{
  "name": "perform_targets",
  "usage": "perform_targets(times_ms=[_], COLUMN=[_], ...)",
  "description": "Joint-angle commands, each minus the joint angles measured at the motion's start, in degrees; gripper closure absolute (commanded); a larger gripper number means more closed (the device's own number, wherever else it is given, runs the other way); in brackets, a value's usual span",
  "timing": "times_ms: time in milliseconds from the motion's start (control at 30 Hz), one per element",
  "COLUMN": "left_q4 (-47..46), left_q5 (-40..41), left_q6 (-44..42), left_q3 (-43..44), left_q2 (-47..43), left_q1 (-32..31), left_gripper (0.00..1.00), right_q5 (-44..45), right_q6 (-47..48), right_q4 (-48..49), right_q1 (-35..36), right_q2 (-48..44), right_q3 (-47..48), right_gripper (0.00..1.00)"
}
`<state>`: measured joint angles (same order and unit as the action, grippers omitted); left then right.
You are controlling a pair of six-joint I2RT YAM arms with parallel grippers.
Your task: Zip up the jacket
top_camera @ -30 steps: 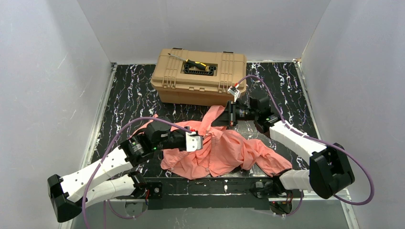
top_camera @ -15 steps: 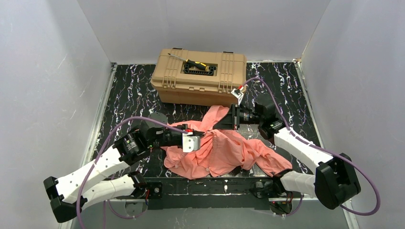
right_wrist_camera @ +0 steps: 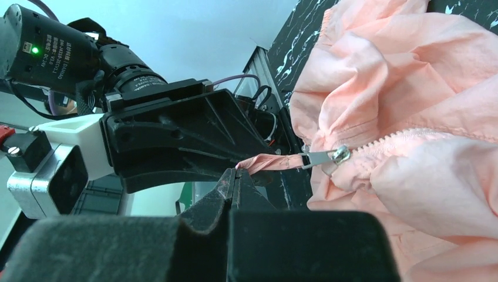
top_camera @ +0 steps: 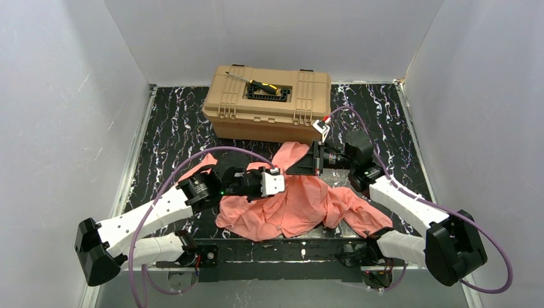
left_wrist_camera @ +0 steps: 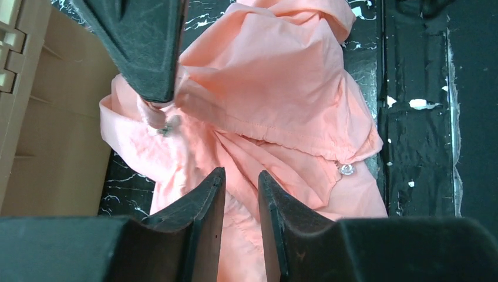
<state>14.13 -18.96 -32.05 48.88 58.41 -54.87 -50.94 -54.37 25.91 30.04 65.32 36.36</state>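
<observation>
The salmon-pink jacket lies crumpled on the black marbled table, in front of the arm bases. My right gripper is shut on a pink fabric tab tied to the metal zipper pull; closed zipper teeth run right from the slider. My left gripper hovers over the jacket's folds with its jaws parted and only fabric showing below the gap. From above, the left gripper and the right gripper nearly meet over the jacket's upper middle.
A tan toolbox stands just behind the jacket, a screwdriver on its lid; its side fills the left of the left wrist view. White walls enclose the table on three sides. The jacket spreads toward the near right edge.
My left gripper's jaws have parted and the left gripper has lowered a little. The right gripper has kept its hold and risen slightly.
</observation>
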Motion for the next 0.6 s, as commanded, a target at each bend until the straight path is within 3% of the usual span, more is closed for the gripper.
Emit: perform_targets(times_ms=[0,33,200,267,300,433,567], left_q4=[-1.45,-1.39,-2.30,-3.47,-4.06,-5.75,-9.09], left_q5=[1.73,1.94,5.26,6.73,7.86,11.00,13.33], left_q6=[1.53,1.29,-0.97,-2.54,-3.08,-3.50,-3.29], left_q3=[0.23,0.37,-0.35,-0.73,-0.91,-1.10,-1.58], left_q2=[0.12,0.71,1.28,1.54,1.94,4.66,6.26], left_q1=[-0.15,-0.15,-0.97,-1.78,-2.40,-3.32,-3.40], left_gripper=[0.67,0.63,0.62,0.49,0.47,0.52,0.65], right_q5=[0.27,0.25,0.09,0.13,0.14,0.01,0.06], right_q6=[-1.01,-1.41,-1.97,-1.96,-2.00,-2.07,-1.97], right_q4=[4.08,4.63,5.87,6.00,6.24,6.44,6.26], right_q1=[0.37,0.37,0.54,0.54,0.54,0.52,0.54], right_q2=[-1.57,-1.40,-0.90,-0.87,-0.82,-0.67,-0.88], right_q3=[-1.13,-1.31,-1.54,-1.65,-1.64,-1.27,-1.25], right_gripper=[0.99,0.99,0.99,0.99,0.99,0.99,0.99])
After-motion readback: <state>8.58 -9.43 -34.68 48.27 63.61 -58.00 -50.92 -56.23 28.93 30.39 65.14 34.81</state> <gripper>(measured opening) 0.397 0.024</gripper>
